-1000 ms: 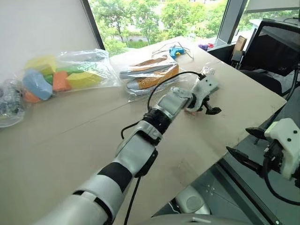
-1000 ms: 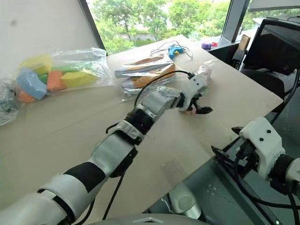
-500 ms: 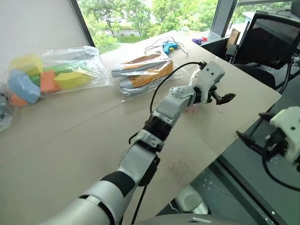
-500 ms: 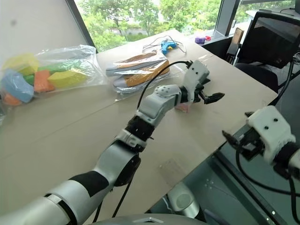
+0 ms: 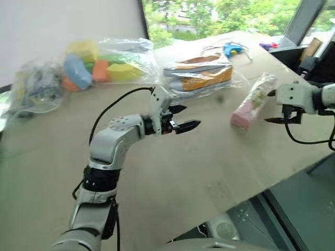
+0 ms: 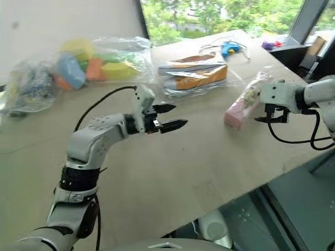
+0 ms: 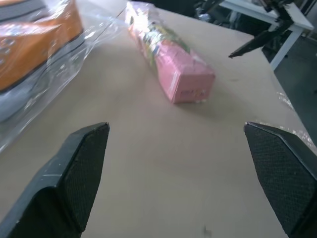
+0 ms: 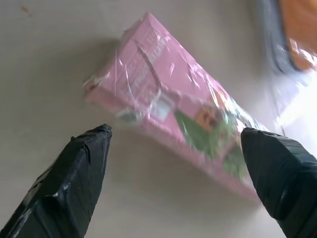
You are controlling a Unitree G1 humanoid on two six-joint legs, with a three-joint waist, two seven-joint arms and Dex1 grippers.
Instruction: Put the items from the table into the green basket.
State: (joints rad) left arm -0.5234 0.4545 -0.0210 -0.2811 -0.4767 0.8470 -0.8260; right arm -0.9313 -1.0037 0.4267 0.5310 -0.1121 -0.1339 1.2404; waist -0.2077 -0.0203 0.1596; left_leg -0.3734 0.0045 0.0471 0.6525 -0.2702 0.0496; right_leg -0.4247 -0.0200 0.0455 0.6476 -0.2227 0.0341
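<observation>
Closing from three o'clock, the right gripper (image 8: 176,163), jaws spread and empty, is now poised over the carton (image 5: 253,101); the left gripper (image 5: 181,117), released, has been withdrawn.

The table (image 5: 172,172) carries a pink carton (image 5: 252,101), bagged shoes (image 5: 201,77) and bagged foam blocks (image 5: 102,65).

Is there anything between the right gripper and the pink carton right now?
Nothing visible. The right gripper hangs open over the long pink carton lying on the table, with only bare air between its jaws and the carton.
</observation>
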